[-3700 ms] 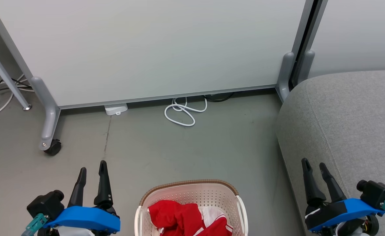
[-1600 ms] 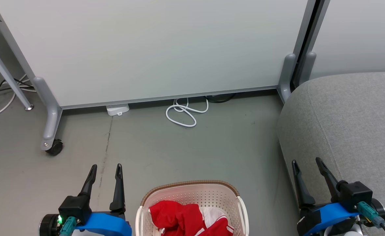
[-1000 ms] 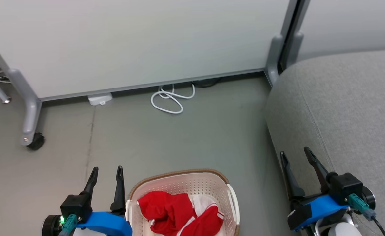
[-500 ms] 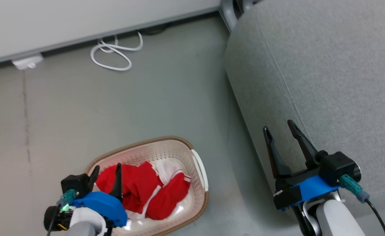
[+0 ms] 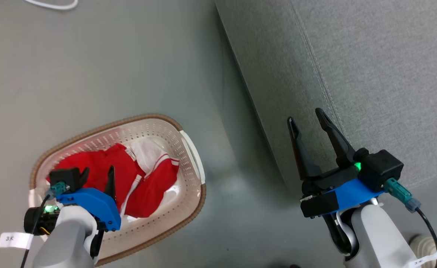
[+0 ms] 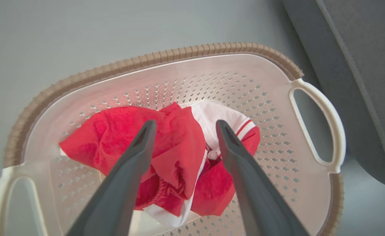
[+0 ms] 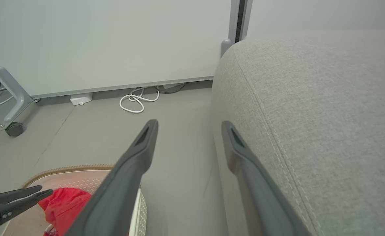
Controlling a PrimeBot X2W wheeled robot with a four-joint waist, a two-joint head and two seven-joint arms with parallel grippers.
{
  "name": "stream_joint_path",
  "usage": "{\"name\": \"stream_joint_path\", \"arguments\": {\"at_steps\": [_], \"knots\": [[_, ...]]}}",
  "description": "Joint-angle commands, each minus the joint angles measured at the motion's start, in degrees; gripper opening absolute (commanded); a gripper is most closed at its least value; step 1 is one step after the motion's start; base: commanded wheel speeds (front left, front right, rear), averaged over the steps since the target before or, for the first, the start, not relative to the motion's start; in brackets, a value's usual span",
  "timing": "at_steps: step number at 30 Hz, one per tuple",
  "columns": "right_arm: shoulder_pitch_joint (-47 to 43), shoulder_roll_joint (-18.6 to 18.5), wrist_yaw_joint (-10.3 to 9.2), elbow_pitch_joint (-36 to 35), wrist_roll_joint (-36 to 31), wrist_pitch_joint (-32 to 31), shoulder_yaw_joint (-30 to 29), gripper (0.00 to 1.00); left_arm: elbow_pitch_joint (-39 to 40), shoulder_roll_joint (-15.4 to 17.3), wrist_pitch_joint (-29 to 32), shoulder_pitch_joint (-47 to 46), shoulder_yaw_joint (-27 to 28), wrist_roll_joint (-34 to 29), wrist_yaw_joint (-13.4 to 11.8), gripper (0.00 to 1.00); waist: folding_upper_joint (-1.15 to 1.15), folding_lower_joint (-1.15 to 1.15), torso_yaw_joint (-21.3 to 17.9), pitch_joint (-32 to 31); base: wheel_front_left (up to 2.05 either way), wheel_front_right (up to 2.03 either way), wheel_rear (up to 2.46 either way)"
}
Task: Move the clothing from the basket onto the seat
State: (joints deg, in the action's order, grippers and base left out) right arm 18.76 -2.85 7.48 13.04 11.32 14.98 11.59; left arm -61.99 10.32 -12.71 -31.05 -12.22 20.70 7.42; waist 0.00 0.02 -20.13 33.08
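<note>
The red clothing (image 5: pixel 149 184) lies in the basket (image 5: pixel 140 118) on the floor (image 5: pixel 92 56). The left hand (image 5: pixel 97 170) hangs over the basket, fingers wide apart, holding nothing. The right hand (image 5: pixel 305 115) is right of the basket, by the seat (image 5: pixel 370 67), fingers wide apart too.

Grey floor (image 7: pixel 81 141); pale partition panel (image 7: pixel 113 42) on grey castor (image 7: pixel 14 129); white cable (image 7: pixel 136 102) coiled at panel base.
</note>
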Motion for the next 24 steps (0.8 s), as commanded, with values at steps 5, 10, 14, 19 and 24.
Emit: {"name": "stream_joint_path", "arguments": {"at_steps": [5,10,14,19,24], "knots": [[1.7,-0.1,0.03,-1.5,1.5,0.3,1.1,1.00,-2.8,2.2,0.8,-3.3,-2.9,1.2,0.1,1.00,0.00,-0.02,-2.4,5.4,0.00,0.00,0.00],[2.2,-0.1,0.03,-2.4,2.6,0.3,2.2,1.00,-5.2,3.5,0.8,-4.9,-4.5,1.9,0.1,1.00,0.00,-0.02,-3.7,7.6,0.00,0.00,0.00],[2.4,-0.1,0.03,-2.7,3.2,0.3,2.5,1.00,-7.0,4.5,1.5,-6.3,-5.9,1.5,0.1,1.00,0.00,-0.02,-4.2,8.7,0.00,0.00,0.00],[2.5,-0.1,0.03,-3.0,3.7,0.3,3.2,1.00,-8.9,4.9,4.0,-7.6,-7.0,1.9,0.1,1.00,0.00,-0.02,-4.6,9.5,0.00,0.00,0.00],[2.2,-0.1,0.03,-2.8,3.8,0.3,3.3,1.00,-9.8,4.6,5.5,-8.2,-8.1,2.2,0.1,0.00,0.00,-0.02,-4.6,9.5,0.00,0.00,0.00]]}}
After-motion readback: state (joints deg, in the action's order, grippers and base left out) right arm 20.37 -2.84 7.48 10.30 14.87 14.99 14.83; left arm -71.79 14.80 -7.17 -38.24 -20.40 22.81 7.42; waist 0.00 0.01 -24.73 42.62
